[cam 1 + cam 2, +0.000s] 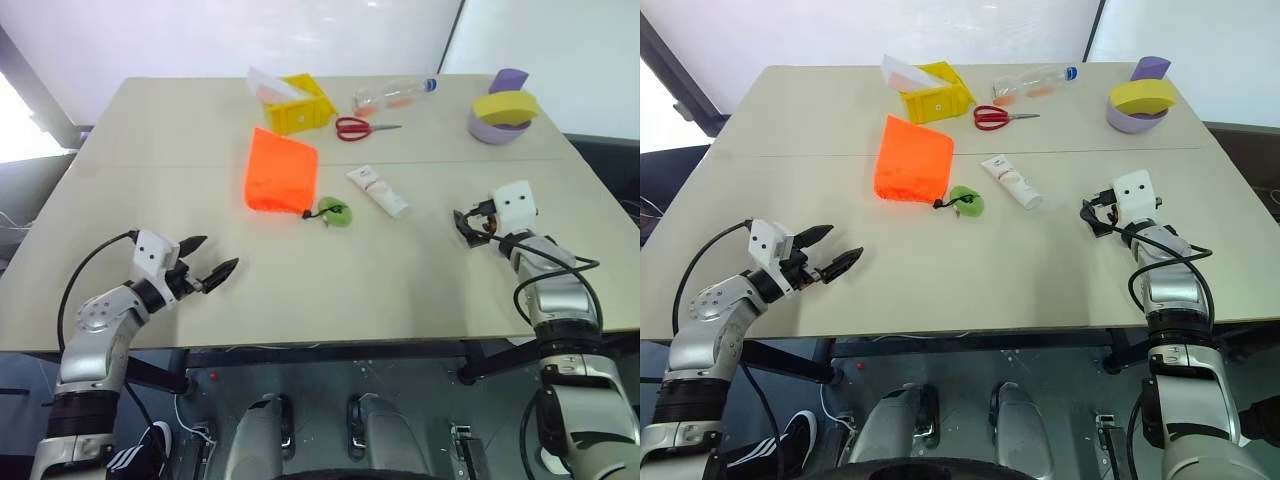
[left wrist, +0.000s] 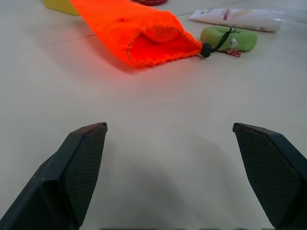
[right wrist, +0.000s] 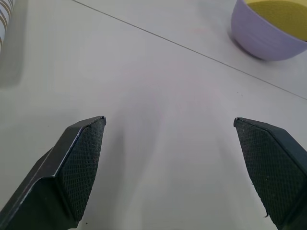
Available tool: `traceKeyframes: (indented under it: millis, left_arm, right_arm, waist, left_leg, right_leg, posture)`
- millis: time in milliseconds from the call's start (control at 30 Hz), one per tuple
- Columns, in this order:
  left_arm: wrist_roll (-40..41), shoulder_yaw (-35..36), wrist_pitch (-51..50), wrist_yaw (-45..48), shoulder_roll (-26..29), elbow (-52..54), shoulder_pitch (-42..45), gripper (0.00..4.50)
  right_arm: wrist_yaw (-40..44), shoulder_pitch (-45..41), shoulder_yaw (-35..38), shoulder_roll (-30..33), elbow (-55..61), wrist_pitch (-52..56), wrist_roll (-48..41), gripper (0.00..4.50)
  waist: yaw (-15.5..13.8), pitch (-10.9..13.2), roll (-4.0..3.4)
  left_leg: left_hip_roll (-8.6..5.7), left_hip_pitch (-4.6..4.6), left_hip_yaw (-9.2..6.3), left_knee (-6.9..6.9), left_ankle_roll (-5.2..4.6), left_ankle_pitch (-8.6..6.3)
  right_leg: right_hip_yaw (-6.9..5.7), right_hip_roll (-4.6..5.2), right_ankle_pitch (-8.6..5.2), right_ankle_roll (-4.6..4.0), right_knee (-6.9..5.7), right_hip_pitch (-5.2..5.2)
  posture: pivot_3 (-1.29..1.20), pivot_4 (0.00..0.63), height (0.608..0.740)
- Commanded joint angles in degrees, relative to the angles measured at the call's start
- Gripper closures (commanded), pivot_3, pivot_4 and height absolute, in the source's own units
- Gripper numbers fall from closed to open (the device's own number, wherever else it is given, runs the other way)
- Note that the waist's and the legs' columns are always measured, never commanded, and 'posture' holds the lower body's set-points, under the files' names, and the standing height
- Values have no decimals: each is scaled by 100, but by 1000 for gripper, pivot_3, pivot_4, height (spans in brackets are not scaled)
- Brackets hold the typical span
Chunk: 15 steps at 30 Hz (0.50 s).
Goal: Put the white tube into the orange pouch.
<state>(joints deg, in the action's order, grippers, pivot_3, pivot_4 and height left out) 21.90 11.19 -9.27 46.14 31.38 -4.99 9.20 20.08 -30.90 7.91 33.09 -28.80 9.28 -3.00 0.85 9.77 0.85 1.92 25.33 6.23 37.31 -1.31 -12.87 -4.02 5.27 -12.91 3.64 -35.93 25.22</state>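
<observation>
The white tube [image 1: 379, 191] lies flat on the table [image 1: 300, 290], just right of the green ring [image 1: 335, 211] on the cord of the orange pouch [image 1: 279, 171], which lies with its open mouth toward the robot. The left gripper [image 1: 207, 269] hovers near the table's front left edge, well apart from the pouch, its jaws spread wide and holding nothing. The right gripper [image 1: 466, 225] sits over bare table to the right of the tube, near a purple bowl [image 1: 497, 125], its jaws likewise wide apart and empty.
</observation>
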Motion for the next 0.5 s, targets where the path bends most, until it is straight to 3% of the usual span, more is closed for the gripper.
traceKeyframes:
  millis: [33, 500]
  left_arm:
    - [-38, 57, 218, -14, -1, 22, 70, 0]
    - [-241, 50, 649, -87, -17, -232, 265, 0]
  right_arm:
    - [4, -9, 91, 82, 330, -79, 1, 36]
    - [236, -15, 36, 50, 393, -104, -46, 36]
  waist:
    - [0, 0, 0]
    - [-1, 0, 0]
  left_leg:
    - [0, 0, 0, 0, 0, 0]
    - [1, -1, 0, 4, 1, 1]
  right_leg:
    - [0, 0, 0, 0, -1, 0]
    - [1, -1, 0, 0, -5, 0]
  posture:
    - [0, 150, 740]
    - [0, 150, 740]
